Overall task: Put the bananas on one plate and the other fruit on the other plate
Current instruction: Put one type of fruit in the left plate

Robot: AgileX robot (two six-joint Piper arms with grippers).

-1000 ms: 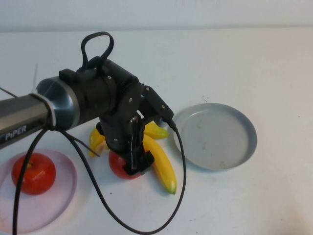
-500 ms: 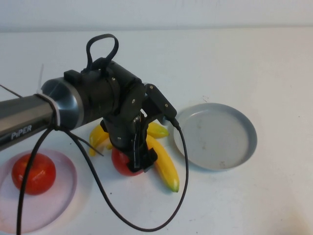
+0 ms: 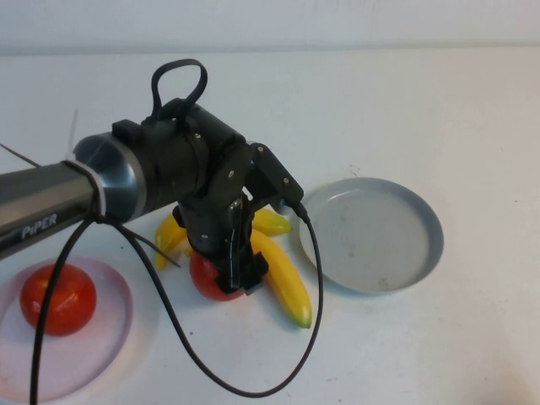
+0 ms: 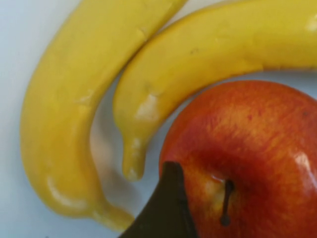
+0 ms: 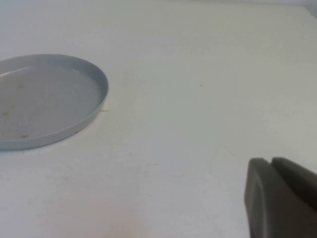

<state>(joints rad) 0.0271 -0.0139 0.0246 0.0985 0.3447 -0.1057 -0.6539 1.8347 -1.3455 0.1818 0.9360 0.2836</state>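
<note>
My left gripper (image 3: 234,272) is down over a red apple (image 3: 206,283) in the middle of the table and is starting to close on it. In the left wrist view one dark finger (image 4: 170,198) lies against that apple (image 4: 247,144). Two yellow bananas lie on the table beside it: one (image 3: 285,285) to its right and one (image 3: 170,237) behind it, both also in the left wrist view (image 4: 64,99) (image 4: 213,49). A second red apple (image 3: 57,297) sits on the pink plate (image 3: 114,333) at front left. The grey-blue plate (image 3: 371,236) is empty. My right gripper (image 5: 273,166) is shut, over bare table.
A black cable (image 3: 308,278) loops from the left wrist down over the table in front of the bananas. The grey-blue plate also shows in the right wrist view (image 5: 44,99), well away from the right gripper. White table lies all around.
My left gripper shifted a little right. The front banana slid slightly right. The right arm has not moved.
</note>
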